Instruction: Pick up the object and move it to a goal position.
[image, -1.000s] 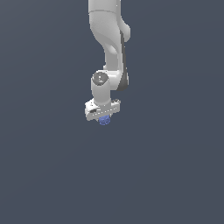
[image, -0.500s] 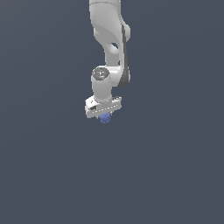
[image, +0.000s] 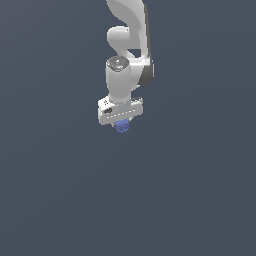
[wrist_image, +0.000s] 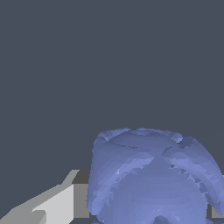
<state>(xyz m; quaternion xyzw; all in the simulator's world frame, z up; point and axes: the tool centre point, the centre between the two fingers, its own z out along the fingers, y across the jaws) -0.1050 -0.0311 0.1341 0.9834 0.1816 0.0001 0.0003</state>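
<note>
Judging by its looks, the ball (image: 122, 126) is small, light and rigid, and its bumpy facets should give decent bite if pinched across the middle. The gripper (image: 121, 123) is clamped on it now. One finger (wrist_image: 52, 201) shows beside it; the other is nearly cut off. No table edges or goal marker visible, so placing it is guesswork.

Plain dark grey-blue surface (image: 60, 190)
</note>
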